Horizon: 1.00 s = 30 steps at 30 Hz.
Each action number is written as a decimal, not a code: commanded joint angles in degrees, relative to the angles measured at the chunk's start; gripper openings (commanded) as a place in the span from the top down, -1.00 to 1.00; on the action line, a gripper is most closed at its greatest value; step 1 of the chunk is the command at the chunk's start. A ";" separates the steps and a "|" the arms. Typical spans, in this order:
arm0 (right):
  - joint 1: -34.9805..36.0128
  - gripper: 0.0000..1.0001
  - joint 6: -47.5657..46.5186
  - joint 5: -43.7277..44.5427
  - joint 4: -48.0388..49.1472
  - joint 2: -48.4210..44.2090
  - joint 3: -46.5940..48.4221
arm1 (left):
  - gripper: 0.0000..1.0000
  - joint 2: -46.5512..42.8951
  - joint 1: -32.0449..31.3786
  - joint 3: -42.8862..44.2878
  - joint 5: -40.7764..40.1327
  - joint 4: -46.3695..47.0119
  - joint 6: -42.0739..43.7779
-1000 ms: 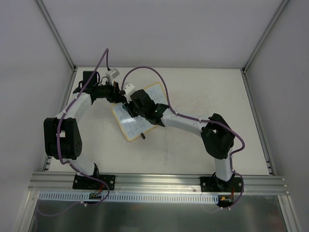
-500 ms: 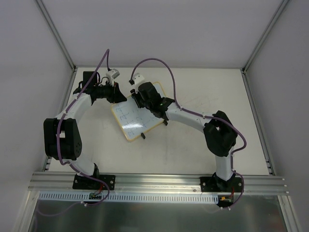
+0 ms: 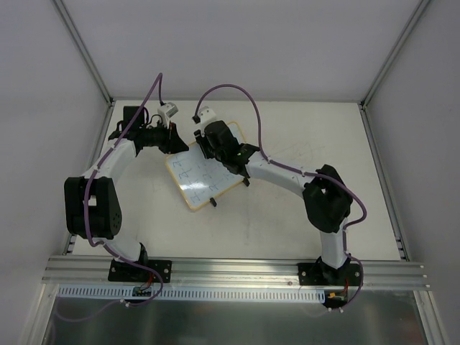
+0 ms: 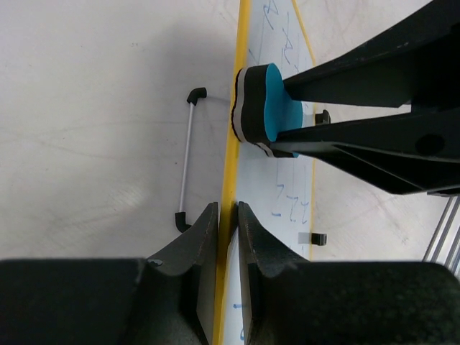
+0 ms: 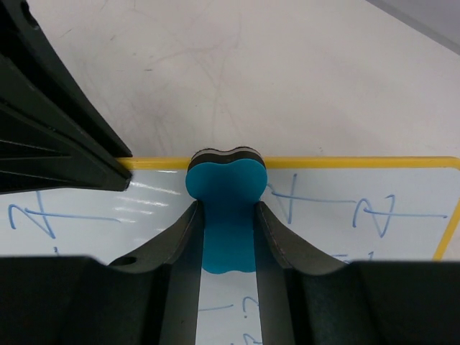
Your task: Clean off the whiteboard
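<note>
Two-arm erasing of the whiteboard (image 3: 195, 181), step in hand: the wiping stroke. The board is tilted up from the table (image 3: 309, 129), left of centre and toward the far side, turned at an angle, with both grippers at its far-left end.

Left gripper (image 4: 228, 221): jaws pressed onto the thin yellow rim, one finger on each side of it, which steadies the board. Right gripper (image 5: 226, 206): jaws pinching the blue eraser (image 5: 224, 180) by its waist. The eraser's dark pad faces the board and sits at the far edge, partly overlapping the rim. Whether the pad presses on the surface cannot be told for certain.

Blue pen marks (image 5: 374, 212) lie on both sides of the eraser and nearer along the board, so much of the surface appears not yet wiped. The next move probably calls for drawing the eraser back across the marks in even passes with steady downward pressure while the left jaws hold the rim, since a loose board would slide with the stroke.

Count: one whiteboard, one eraser, two arms, two grippers, two small black tabs (image 3: 214, 203) on the near-right edge, one thin wire rod (image 4: 187, 162) with black ends just beside the rim; pen marks several, some hidden by the arms
</note>
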 commanded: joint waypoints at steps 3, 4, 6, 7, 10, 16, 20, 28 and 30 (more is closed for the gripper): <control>-0.72 0.99 4.04 -0.85 0.49 0.63 -0.52 | 1.00 -3.43 0.29 -0.42 1.84 -0.65 2.15; -1.42 0.99 4.84 -1.03 0.49 0.02 -1.57 | 1.00 -3.43 0.29 -0.51 2.01 -0.65 2.23; -3.79 0.99 6.68 -1.64 1.27 -0.77 -3.07 | 1.00 -3.52 0.29 -0.42 2.01 -0.74 2.23; -4.50 0.99 6.78 -1.73 1.71 -1.65 -3.86 | 1.00 -3.44 0.29 -0.51 2.10 -0.74 2.23; -7.22 0.99 7.83 -0.85 2.51 -2.45 -6.23 | 1.00 -3.35 0.29 -0.51 2.10 -0.83 2.06; -11.62 0.99 10.56 -0.23 3.74 -3.06 -9.40 | 1.00 -3.43 0.29 -0.95 2.72 -1.09 2.76; -12.15 0.99 8.37 -1.90 4.09 -2.80 -8.53 | 1.00 -3.70 0.29 -0.86 2.45 -1.27 3.29; -7.85 0.99 5.91 -5.86 4.00 -2.27 -5.98 | 1.00 -3.52 0.29 -0.60 2.45 -1.36 3.64; -5.39 0.99 5.20 -6.56 3.92 -2.01 -5.54 | 1.00 -3.44 0.29 -0.51 2.54 -1.53 3.55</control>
